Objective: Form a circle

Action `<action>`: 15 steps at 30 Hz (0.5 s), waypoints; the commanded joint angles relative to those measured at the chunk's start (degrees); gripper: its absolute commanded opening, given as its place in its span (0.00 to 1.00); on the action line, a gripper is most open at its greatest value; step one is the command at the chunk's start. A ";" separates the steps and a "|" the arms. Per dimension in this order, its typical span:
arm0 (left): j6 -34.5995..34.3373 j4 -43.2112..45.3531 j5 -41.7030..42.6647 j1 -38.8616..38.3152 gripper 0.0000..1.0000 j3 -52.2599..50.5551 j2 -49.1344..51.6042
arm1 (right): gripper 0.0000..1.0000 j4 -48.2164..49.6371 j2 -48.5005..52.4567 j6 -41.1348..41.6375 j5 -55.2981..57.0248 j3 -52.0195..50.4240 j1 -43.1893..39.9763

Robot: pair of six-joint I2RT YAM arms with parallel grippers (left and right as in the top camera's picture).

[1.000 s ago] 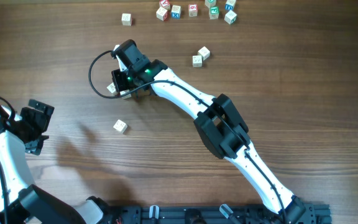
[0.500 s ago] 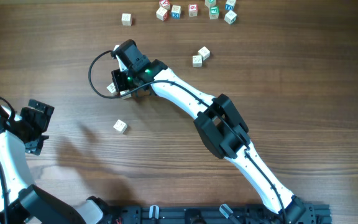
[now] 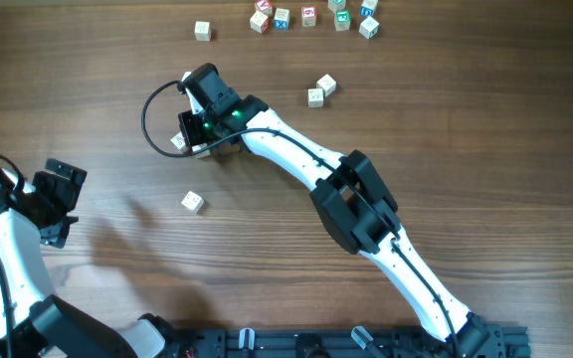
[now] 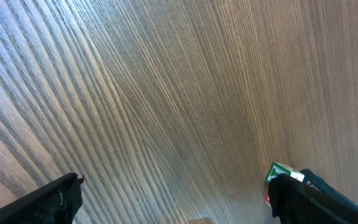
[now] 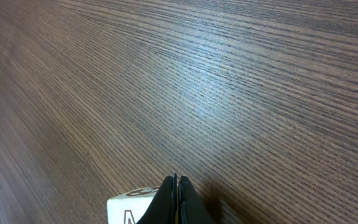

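Circle: you have no ring here, only a tight huddle of cubes. They are small, pale and wooden, with faint printed faces.
Count: you cannot count the huddle from overhead, because the right wrist covers most of it.
Where it sits: on the counter, right at the tips of the right jaws.
Right jaws: pressed together to a thin seam with nothing pinched between them, held low over the counter.
Nearest cube: just left of the right jaws' tips. Its top is pale and you can see a dark letter on its side. You cannot tell whether it touches them.
Left jaws: spread wide with nothing between them, well apart from the huddle.
Lone cube: between the two sets of jaws, nearer the right ones.
Pair of cubes: off to the right of the right jaws.
Row of cubes: well beyond the right jaws, with coloured prints.
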 commanded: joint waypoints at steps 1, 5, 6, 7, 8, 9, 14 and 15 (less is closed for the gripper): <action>-0.33 0.00 -0.50 0.22 1.00 -0.26 0.37 | 0.05 0.15 -0.17 -0.11 -1.11 0.11 0.28; -0.33 0.00 -0.52 0.22 1.00 -0.26 0.37 | 0.05 0.17 -0.17 -0.02 -1.11 0.11 0.28; -0.33 0.00 -0.52 0.22 1.00 -0.26 0.37 | 0.05 0.22 -0.17 -0.02 -1.05 0.11 0.28; -0.31 0.00 -0.52 0.22 1.00 -0.26 0.37 | 0.04 0.26 -0.17 0.02 -0.35 0.11 0.28; -0.31 0.00 -0.50 0.22 1.00 -0.26 0.37 | 0.05 0.24 -0.17 0.04 0.63 0.11 0.28; -0.33 0.00 -0.52 0.22 1.00 -0.26 0.37 | 0.05 0.24 -0.17 0.04 1.66 0.11 0.28; -0.31 0.00 -0.52 0.22 1.00 -0.26 0.37 | 0.05 0.28 -0.17 0.00 2.21 0.11 0.28; -0.33 0.00 -0.52 0.22 1.00 -0.26 0.37 | 0.05 0.31 -0.17 0.00 2.19 0.11 0.28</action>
